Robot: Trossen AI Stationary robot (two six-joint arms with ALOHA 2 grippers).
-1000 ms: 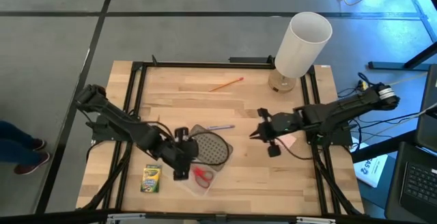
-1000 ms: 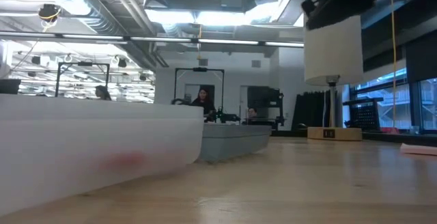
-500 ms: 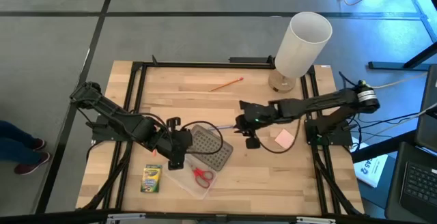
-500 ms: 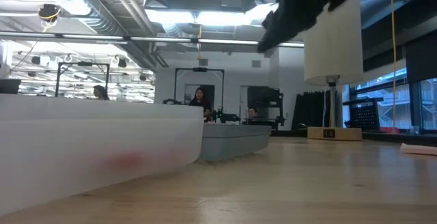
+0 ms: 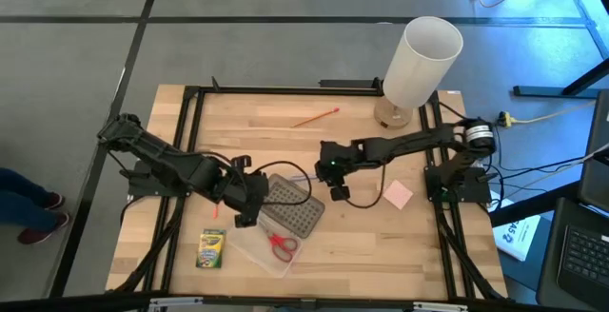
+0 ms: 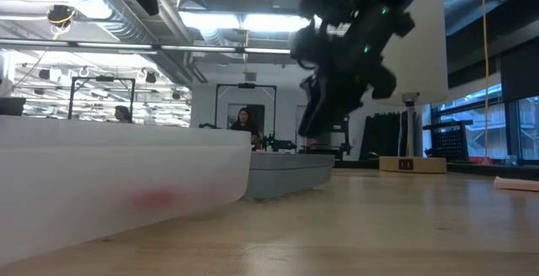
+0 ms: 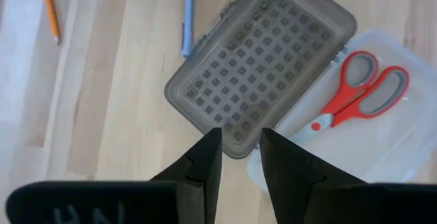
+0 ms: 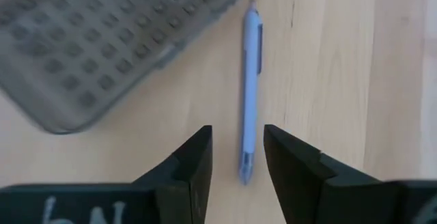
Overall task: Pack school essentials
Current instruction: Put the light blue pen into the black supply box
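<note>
Right gripper stretched to table centre, fingers parted astride bluish-purple pen, not touching. Left gripper at 8 o'clock, narrowly parted, empty, at grey dotted lid. Wooden table.

right gripper – fingers parted, over pen | grey dotted lid – beside pen

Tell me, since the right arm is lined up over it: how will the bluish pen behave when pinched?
The pen looks thin, round and smooth, so it may roll or slip. Lying flat on the table, there's little height for the right gripper to catch.
</note>
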